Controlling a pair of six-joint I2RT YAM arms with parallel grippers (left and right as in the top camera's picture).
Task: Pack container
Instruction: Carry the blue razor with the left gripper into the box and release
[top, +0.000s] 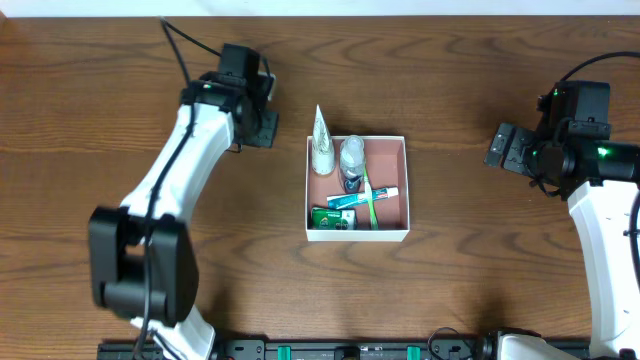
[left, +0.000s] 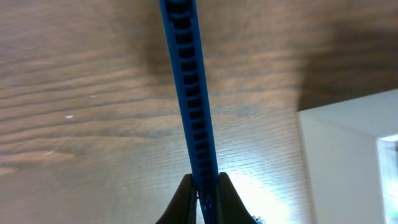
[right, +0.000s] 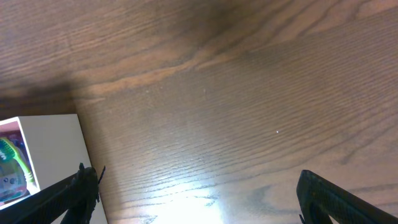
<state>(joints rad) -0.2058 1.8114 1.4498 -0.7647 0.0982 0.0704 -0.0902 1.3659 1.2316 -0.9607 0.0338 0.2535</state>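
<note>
The container (top: 408, 190), a white-walled square box with a pink-brown inside, sits at the table's middle. In it lie a white tube (top: 322, 150), a clear bottle (top: 351, 160), a green toothbrush (top: 368, 200), a toothpaste tube (top: 372, 195) and a green packet (top: 332, 218). My left gripper (top: 262, 105) is left of the box, above the wood. In the left wrist view it (left: 205, 194) is shut on a long blue comb (left: 193, 93), edge-on, with the box wall (left: 342, 162) at right. My right gripper (top: 505, 145) stands wide open over bare wood (right: 199, 194), right of the box.
The right wrist view shows the container's white wall (right: 56, 149) and the green toothbrush (right: 15, 158) at its left edge. Dark wooden table all round; the arms' bases stand at the front edge.
</note>
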